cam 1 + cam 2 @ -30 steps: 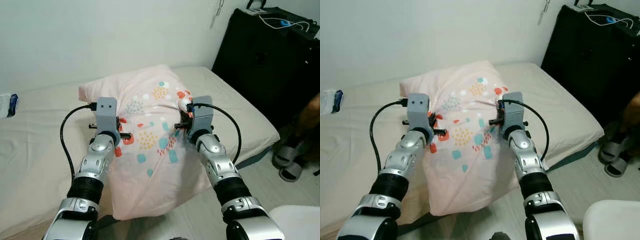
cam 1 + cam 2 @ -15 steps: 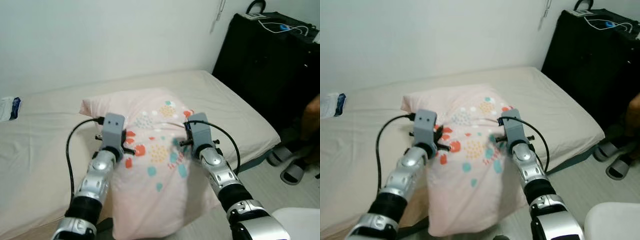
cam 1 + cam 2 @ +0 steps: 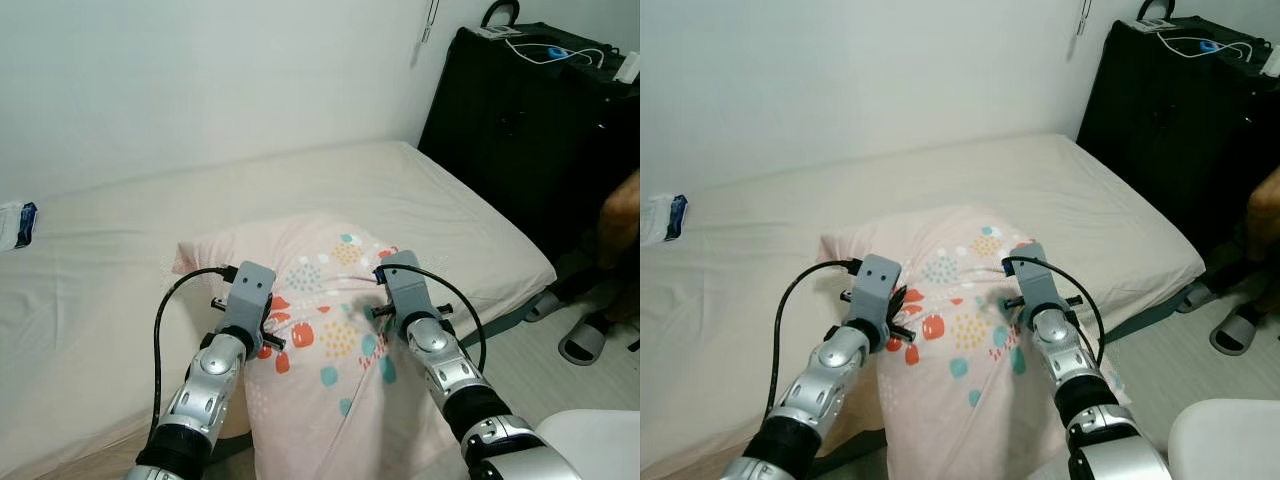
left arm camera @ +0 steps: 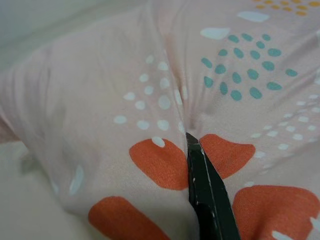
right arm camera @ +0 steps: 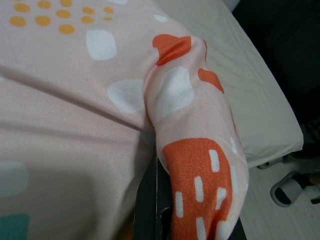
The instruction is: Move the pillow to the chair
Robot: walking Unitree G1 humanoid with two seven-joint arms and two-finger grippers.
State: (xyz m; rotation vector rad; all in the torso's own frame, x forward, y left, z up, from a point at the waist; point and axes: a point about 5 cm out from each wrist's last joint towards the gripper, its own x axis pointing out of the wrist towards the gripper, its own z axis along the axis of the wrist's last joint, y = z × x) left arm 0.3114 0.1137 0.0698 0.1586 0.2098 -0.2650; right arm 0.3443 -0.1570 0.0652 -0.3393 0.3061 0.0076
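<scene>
A pink pillow (image 3: 325, 335) printed with orange, teal and white shapes hangs between my two arms, its far end resting on the beige bed (image 3: 120, 270) and its near end drooping over the bed's edge toward me. My left gripper (image 3: 266, 330) is shut on a pinch of its cover on the left side; one black finger (image 4: 206, 192) presses into the fabric. My right gripper (image 3: 407, 284) is shut on a fold at the pillow's right side, where cloth wraps over its black finger (image 5: 149, 200). A white rounded surface (image 3: 592, 440) lies at the lower right.
A tall black cabinet (image 3: 510, 130) with white cables on top stands right of the bed. Grey slippers (image 3: 585, 345) lie on the floor beside it, with part of a person (image 3: 622, 215) at the right edge. A small white packet (image 3: 14, 224) lies far left on the bed.
The pillow has slid a little toward me across the bed, with both grippers shut on it. The view has shifted too, showing more bare bed.
</scene>
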